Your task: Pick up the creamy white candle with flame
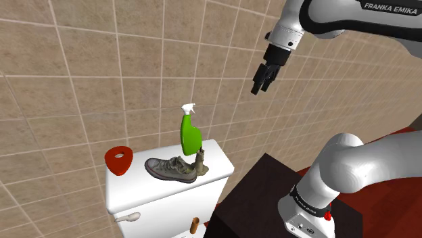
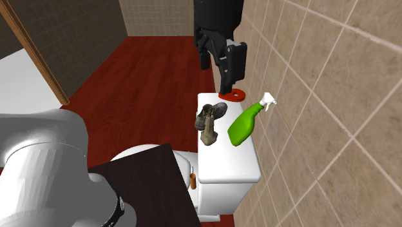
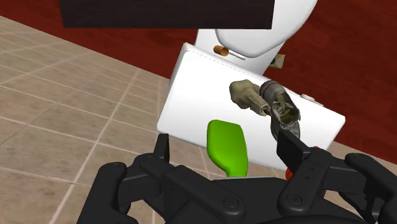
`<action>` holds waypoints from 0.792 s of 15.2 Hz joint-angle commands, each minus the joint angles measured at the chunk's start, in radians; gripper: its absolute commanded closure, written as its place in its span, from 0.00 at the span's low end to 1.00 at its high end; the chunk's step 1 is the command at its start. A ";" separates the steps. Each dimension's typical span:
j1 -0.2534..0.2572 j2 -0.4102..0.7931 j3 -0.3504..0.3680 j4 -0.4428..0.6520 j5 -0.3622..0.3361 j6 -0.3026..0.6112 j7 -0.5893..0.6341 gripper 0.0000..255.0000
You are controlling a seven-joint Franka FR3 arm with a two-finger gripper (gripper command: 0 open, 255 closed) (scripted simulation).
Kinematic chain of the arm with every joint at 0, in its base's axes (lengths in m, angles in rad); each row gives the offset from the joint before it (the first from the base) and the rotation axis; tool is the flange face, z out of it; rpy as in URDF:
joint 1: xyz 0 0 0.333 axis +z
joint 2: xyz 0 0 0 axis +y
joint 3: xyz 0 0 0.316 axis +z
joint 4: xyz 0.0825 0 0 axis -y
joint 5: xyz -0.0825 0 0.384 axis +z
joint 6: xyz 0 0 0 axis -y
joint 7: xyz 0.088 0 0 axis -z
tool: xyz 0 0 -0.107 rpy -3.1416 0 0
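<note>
- Candle [image 1: 201, 161] [image 2: 209, 134] [image 3: 247, 95]: drawn in a dull olive-tan with a wider base, it is seen standing on the white toilet tank lid [image 1: 135, 193] [image 2: 232, 161] [image 3: 191, 95], well below the gripper and well apart from it. No flame can be made out.
- Gripper [image 1: 260, 80] [image 2: 219, 68] [image 3: 226, 153]: it is held in the air above the tank, pointed downward. Its black fingers [image 3: 162, 149] are spread wide apart and nothing is held between them.
- Shoe [image 1: 172, 169] [image 2: 211, 115] [image 3: 283, 111]: a worn grey-brown sneaker is set upright on its sole on the lid, touching the candle or just beside it, likewise far beneath the gripper.
- Spray bottle [image 1: 190, 132] [image 2: 248, 122] [image 3: 228, 146]: a green bottle with a white trigger head is placed just beside the candle, on the wall side. In the wrist view it is seen between the open fingers, nearer to the gripper than the candle, untouched.
- Red object [image 1: 119, 159] [image 2: 233, 94]: a rounded piece with a hole is set at the far end of the lid, beyond the shoe.
- Tiled wall [image 1: 81, 81]: beige tiles are shown behind the tank and gripper.
- Floor [image 2: 142, 71]: reddish-brown boards are seen under the toilet.
</note>
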 commanded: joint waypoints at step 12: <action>0.012 0.295 0.217 -0.031 0.042 0.199 0.308 0.00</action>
